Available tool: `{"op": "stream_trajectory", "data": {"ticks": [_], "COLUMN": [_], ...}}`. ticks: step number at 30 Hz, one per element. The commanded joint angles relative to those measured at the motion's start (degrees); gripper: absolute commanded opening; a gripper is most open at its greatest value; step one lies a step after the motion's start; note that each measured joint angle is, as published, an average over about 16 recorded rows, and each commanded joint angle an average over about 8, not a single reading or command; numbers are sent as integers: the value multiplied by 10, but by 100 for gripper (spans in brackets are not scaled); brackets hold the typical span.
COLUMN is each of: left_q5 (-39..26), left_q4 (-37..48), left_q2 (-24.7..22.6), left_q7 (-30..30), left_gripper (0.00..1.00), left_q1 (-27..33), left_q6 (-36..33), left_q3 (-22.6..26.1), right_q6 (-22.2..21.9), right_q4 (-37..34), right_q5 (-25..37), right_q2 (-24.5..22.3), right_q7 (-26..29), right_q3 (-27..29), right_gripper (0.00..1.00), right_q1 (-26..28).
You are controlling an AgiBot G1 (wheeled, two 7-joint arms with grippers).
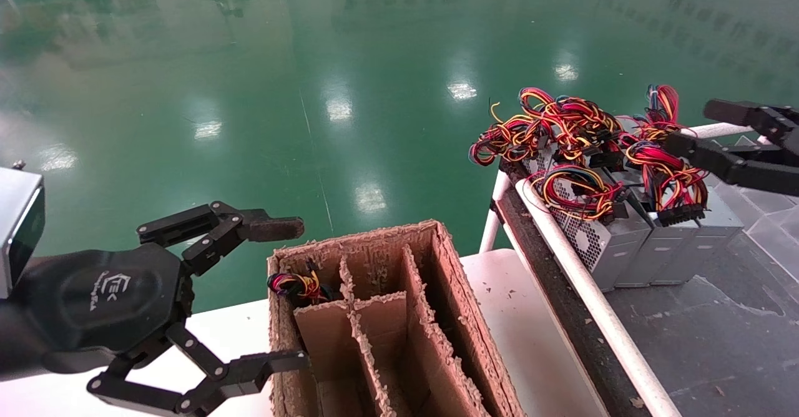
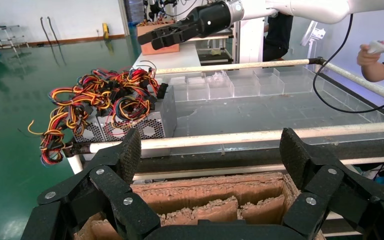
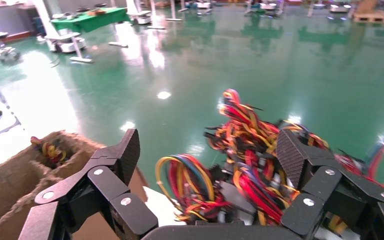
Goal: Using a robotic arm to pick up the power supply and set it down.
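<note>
Several silver-grey power supplies (image 1: 615,242) stand in a row on the black cart top, their red, yellow, black and blue wire bundles (image 1: 565,123) piled over them. My right gripper (image 1: 691,127) hangs open just above those bundles, holding nothing. In the right wrist view its gripper (image 3: 210,150) frames the wires (image 3: 240,165) between spread fingers. My left gripper (image 1: 290,293) is open and empty at the near left wall of the cardboard box (image 1: 365,233). The left wrist view's gripper (image 2: 211,150) looks over the box toward the power supplies (image 2: 150,125).
The divided cardboard box sits on a white table (image 1: 530,317); one far compartment holds a wire bundle (image 1: 296,284). A white rail (image 1: 574,261) edges the cart (image 1: 718,342). Clear plastic trays (image 2: 220,85) lie farther back. A person (image 2: 380,60) stands beyond the cart.
</note>
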State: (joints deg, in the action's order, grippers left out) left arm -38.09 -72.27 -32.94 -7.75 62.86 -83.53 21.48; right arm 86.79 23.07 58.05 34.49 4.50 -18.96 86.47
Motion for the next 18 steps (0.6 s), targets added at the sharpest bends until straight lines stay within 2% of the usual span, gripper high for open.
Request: {"op": "stream_trajectory", "data": {"ticks": [1,18], "left_q5": [0,0], "left_q4": [0,0], "left_q2": [0,0], "left_q7": [0,0], "left_gripper": [100,100], "left_q1": [0,0], "left_q6": [0,0], "left_q3": [0,0], "right_q6": [-1,-5], "right_q4": [24,228], "right_q5": [-8,-73], "right_q2": [0,2], "right_q7": [3,28], "right_q3": [1,13], "right_gripper": [100,100], "right_q1": [-12,-113]}}
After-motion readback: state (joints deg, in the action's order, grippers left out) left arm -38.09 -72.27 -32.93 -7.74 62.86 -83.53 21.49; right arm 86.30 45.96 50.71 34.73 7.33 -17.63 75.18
